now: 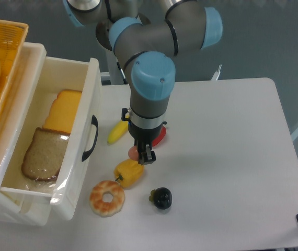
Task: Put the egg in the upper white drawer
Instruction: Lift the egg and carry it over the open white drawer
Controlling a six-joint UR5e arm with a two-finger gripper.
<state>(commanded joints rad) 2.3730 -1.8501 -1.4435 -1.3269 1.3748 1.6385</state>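
Gripper is raised well above the table, fingers at the egg; can't tell if jaws grip it or just flank it, view partly blocked by the wrist. Egg is btwn yellow pepper and banana. Doughnut nearby. Upper white drawer is open w/ bread slice and cheese inside.

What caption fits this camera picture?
Gripper above the table, fingers at the egg, beside the open upper white drawer holding bread.
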